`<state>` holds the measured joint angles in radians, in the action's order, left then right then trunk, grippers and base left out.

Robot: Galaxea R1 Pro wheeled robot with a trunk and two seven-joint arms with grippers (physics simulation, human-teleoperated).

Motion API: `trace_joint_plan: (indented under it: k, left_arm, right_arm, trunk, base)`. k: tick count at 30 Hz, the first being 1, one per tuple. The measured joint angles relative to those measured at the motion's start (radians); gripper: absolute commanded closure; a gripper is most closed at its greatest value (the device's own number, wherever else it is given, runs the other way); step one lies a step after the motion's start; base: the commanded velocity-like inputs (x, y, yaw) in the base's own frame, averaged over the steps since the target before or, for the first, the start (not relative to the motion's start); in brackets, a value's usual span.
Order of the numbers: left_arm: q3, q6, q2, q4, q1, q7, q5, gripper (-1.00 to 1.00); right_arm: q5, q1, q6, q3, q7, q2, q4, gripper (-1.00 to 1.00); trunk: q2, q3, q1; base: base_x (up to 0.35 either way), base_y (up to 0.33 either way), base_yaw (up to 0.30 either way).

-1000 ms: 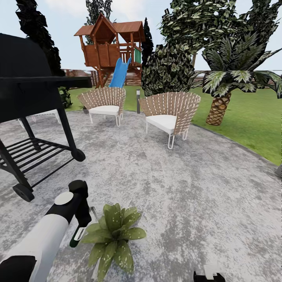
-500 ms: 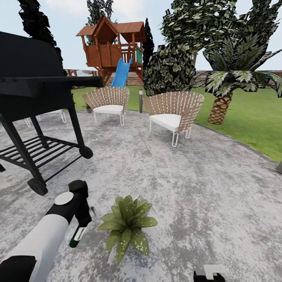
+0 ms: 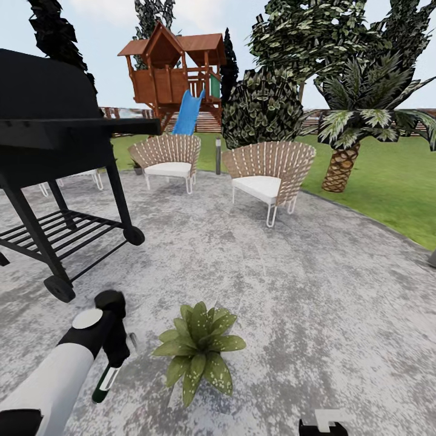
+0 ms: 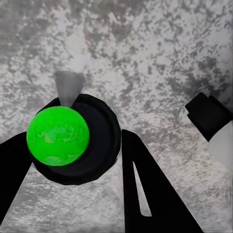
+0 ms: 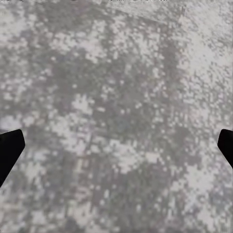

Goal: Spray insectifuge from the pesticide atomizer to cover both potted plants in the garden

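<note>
Paving of mottled grey stone (image 3: 315, 315) is lying under you, and your left end effector (image 4: 73, 160) is gripping the small dark rounded pesticide atomizer (image 4: 80, 141) with its bright green spot. In the left wrist view its black fingers (image 4: 145, 189) are pressing against both sides of the bottle, above the stone. In the head view your white and black left arm (image 3: 66, 363) is reaching in from the lower left, and its end effector (image 3: 106, 381) is hanging just beside the potted plant with broad pointed green leaves (image 3: 198, 350), on the plant's left and apart from the leaves.

Your right end effector (image 5: 116, 145) is standing wide open over bare paving, its two dark fingertips (image 5: 8, 150) sitting at opposite edges of the right wrist view with nothing between them.

Farther off, you are facing a black wheeled grill (image 3: 54, 163) on the left, two woven wicker chairs with white cushions (image 3: 266, 178), a wooden playhouse with a blue slide (image 3: 175, 79), a round dark bush (image 3: 263, 109) and a scaly-trunked palm (image 3: 345, 145) on the grass.
</note>
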<state>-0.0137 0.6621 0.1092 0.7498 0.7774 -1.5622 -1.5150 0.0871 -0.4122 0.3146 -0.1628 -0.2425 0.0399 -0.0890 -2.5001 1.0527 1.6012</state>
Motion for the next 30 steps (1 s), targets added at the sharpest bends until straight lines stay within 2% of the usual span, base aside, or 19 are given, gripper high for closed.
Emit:
trace_joint_plan:
  k: [2, 5, 8, 12, 17, 22, 25, 26, 27, 28, 29, 30]
  left_arm:
    - [0.001, -0.001, 0.002, 0.0, -0.007, 0.0, 0.003, 1.0]
    - [0.035, -0.002, 0.004, -0.001, -0.015, 0.0, 0.055, 1.0]
    - [0.046, -0.003, 0.01, -0.002, -0.033, 0.054, 0.069, 1.0]
    - [0.069, -0.004, 0.012, -0.002, -0.052, 0.078, 0.092, 1.0]
    - [0.075, -0.004, 0.012, -0.002, -0.055, 0.083, 0.104, 1.0]
    - [0.079, -0.004, 0.017, -0.002, -0.07, 0.16, 0.105, 1.0]
    - [0.14, -0.006, 0.018, 0.001, -0.101, 0.186, 0.109, 1.0]
    - [0.187, -0.008, 0.018, 0.005, -0.109, 0.21, 0.11, 1.0]
    - [0.209, -0.009, 0.018, 0.007, -0.111, 0.227, 0.11, 1.0]
    - [0.273, -0.014, 0.019, 0.003, -0.117, 0.276, 0.111, 1.0]
    - [0.292, -0.031, 0.018, 0.001, -0.127, 0.291, 0.112, 1.0]
    - [0.308, -0.09, 0.018, 0.003, -0.151, 0.316, 0.116, 1.0]
  right_arm:
    - [0.0, 0.0, 0.0, 0.0, 0.0, -0.001, -0.001, -1.0]
    - [0.0, 0.0, 0.0, 0.001, 0.0, 0.001, 0.0, -1.0]
    - [0.0, 0.0, 0.0, 0.001, 0.0, 0.001, 0.0, -1.0]
    - [0.0, 0.0, 0.0, 0.001, 0.0, 0.001, 0.001, -1.0]
    - [0.0, 0.0, -0.001, 0.001, 0.0, 0.001, 0.001, -1.0]
    - [0.0, 0.0, -0.001, 0.001, 0.0, 0.001, 0.001, -1.0]
    - [0.0, 0.0, -0.001, 0.001, 0.001, 0.001, 0.001, -1.0]
    - [0.0, 0.0, -0.001, 0.0, 0.0, 0.0, 0.001, -1.0]
    - [0.0, 0.0, -0.001, 0.0, 0.0, 0.0, 0.001, -1.0]
    - [0.0, 0.0, -0.001, -0.001, 0.001, 0.0, 0.001, -1.0]
    - [0.0, 0.0, -0.001, -0.001, 0.001, 0.0, 0.001, -1.0]
    - [0.0, 0.0, -0.001, -0.001, 0.001, 0.0, 0.001, -1.0]
  trunk:
    - [0.0, 0.0, 0.0]
    - [0.0, 0.0, 0.0]
    - [0.0, 0.0, 0.0]
    - [0.0, -0.001, 0.0]
    - [0.0, -0.004, 0.0]
    - [0.0, -0.007, 0.0]
    - [0.0, -0.008, 0.0]
    - [0.0, -0.009, 0.0]
    - [0.0, -0.01, 0.0]
    - [0.0, -0.01, 0.0]
    - [0.0, -0.01, 0.0]
    - [0.0, -0.01, 0.0]
  base:
    - [0.0, 0.0, 0.0]
    - [0.0, 0.0, 0.0]
    - [0.0, 0.0, -0.002]
    - [0.0, 0.0, -0.14]
    - [0.0, 0.0, -0.242]
    - [0.0, 0.0, -0.256]
    - [0.0, 0.0, -0.257]
    - [0.0, 0.0, -0.257]
    - [0.0, 0.0, -0.257]
    - [0.0, 0.0, -0.257]
    - [0.0, 0.0, -0.257]
    - [0.0, 0.0, -0.257]
